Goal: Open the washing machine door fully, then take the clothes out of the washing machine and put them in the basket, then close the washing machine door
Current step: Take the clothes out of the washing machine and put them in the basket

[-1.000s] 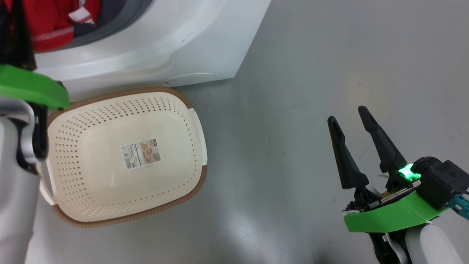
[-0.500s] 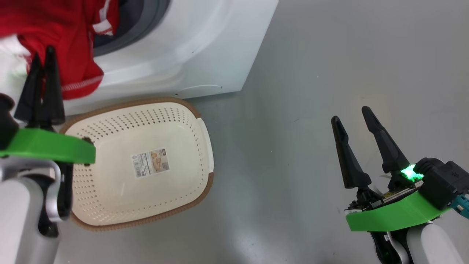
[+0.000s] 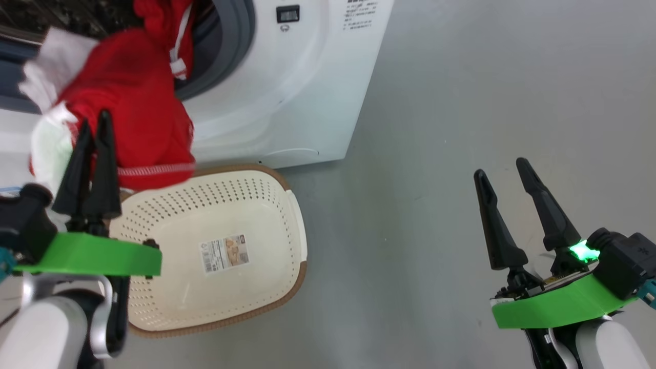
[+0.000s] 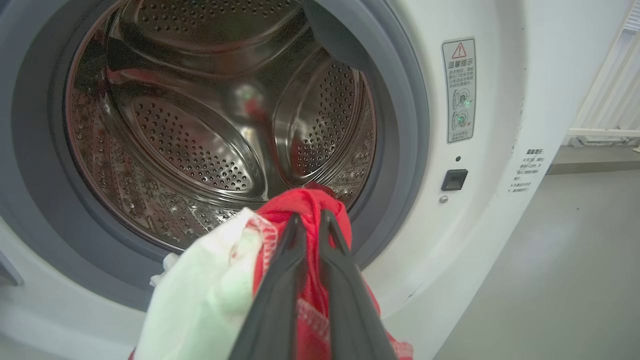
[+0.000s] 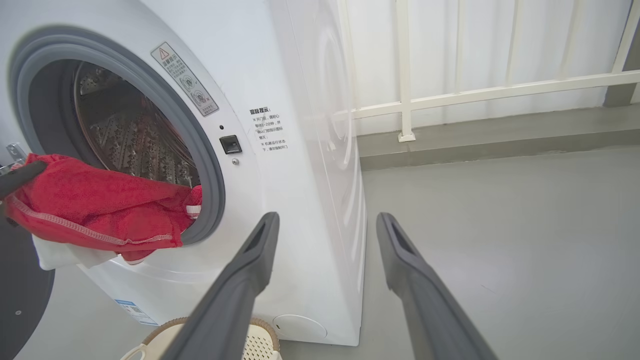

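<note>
The washing machine (image 3: 307, 77) stands open, its steel drum (image 4: 200, 125) bare behind the grey gasket (image 5: 210, 165). My left gripper (image 3: 95, 120) is shut on the clothes (image 3: 128, 102), a red bundle with white parts. The bundle hangs in front of the opening, above the far rim of the basket (image 3: 169, 287). One end still trails over the gasket. In the left wrist view the gripper (image 4: 311, 216) pinches red fabric (image 4: 310, 200). My right gripper (image 3: 501, 169) hovers open over the floor, far right of the basket. A dark curved edge, likely the washing machine door (image 5: 20, 300), shows at lower left.
Grey floor (image 3: 461, 77) stretches to the right of the machine. A white railing (image 5: 475, 90) with a low kerb runs behind it. The basket (image 5: 255, 345) sits on the floor right against the machine's front.
The head camera has shifted. My left gripper has drawn back from the drum with the clothes, pulling them out over the gasket toward the basket. The right gripper has risen a little.
</note>
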